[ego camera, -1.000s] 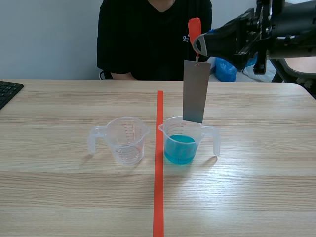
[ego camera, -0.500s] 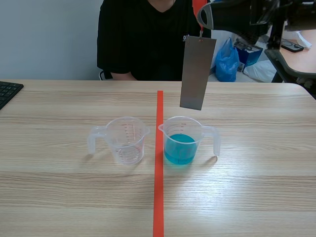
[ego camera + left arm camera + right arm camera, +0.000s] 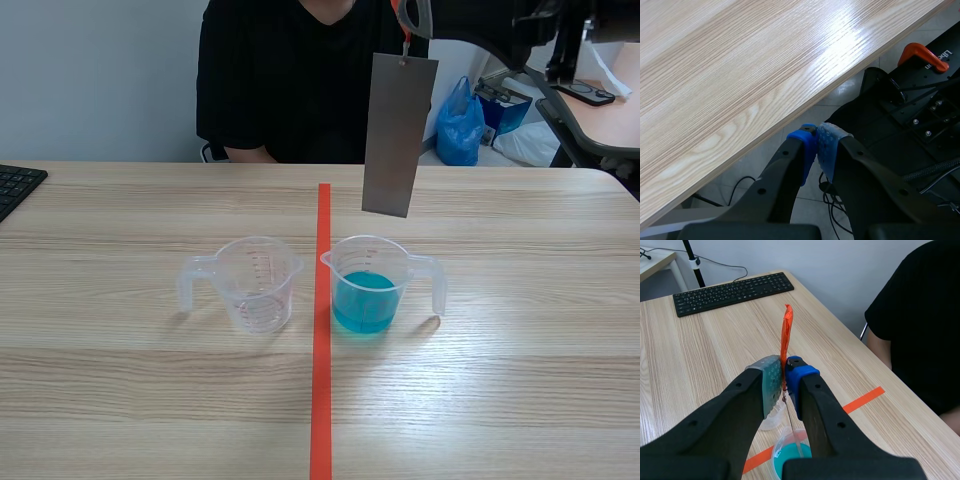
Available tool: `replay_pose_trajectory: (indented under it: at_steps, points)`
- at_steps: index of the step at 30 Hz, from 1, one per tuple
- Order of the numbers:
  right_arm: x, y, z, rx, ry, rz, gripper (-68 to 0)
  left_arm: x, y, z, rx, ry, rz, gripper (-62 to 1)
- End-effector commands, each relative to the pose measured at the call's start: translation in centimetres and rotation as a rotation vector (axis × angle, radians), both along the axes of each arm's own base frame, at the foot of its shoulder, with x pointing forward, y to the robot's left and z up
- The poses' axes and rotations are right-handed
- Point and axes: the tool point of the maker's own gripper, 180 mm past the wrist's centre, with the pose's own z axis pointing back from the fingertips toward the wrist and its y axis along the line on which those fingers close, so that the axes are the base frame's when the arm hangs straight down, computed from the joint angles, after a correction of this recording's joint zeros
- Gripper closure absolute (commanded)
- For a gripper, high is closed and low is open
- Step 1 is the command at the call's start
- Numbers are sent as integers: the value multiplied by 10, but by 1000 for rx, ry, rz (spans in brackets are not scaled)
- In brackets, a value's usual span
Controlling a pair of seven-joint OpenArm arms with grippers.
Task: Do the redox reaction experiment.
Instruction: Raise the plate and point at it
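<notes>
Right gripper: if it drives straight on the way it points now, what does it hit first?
Probably bare table, short of the keyboard; depth is unclear. The right gripper, shut on the orange tab, has the blue-liquid cup under it, not ahead.

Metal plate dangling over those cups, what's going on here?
The right gripper is shut on an orange tab, and a grey metal plate hangs from it over the cup of blue liquid, its lower edge above the rim, not dipped. An empty clear cup stands beside that one, across the red tape line. The left gripper is shut on nothing, off the table edge. A person in black sits opposite.
</notes>
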Motion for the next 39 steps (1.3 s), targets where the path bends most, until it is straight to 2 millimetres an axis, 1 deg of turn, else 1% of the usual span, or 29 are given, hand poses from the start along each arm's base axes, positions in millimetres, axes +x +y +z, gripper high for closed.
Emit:
replay_pose_trajectory:
  at_steps: [1,9,12,15,17,20,22,26,30,34,39]
  points:
    - [0,-2,14,22,-33,1,-15,2,0,5,-8,-15,-9,-40]
    - [-1,-1,15,33,-31,8,-15,13,8,16,-38,-71,51,-40]
    - [-1,-1,16,35,-30,9,-15,26,14,24,-39,-114,39,-40]
    - [-1,-1,16,35,-30,9,-15,51,26,34,-39,-177,33,-40]
    - [-1,-1,16,35,-30,9,-15,73,33,43,-58,-215,25,-40]
    - [-1,-1,16,36,-30,9,-15,106,36,53,-109,-228,-18,-40]
    - [-1,-1,16,36,-30,10,-15,126,34,58,-153,-215,-53,-40]
    - [-1,-1,16,36,-30,10,-15,162,20,70,-230,-195,-148,-40]
    - [-1,-1,16,36,-29,10,-15,202,2,79,-212,-234,-238,-40]
    - [-1,-1,15,35,-29,10,-15,234,-30,82,-229,-254,-310,-40]
    - [-1,-1,16,36,-29,10,-15,263,-82,84,-281,-243,-412,-40]
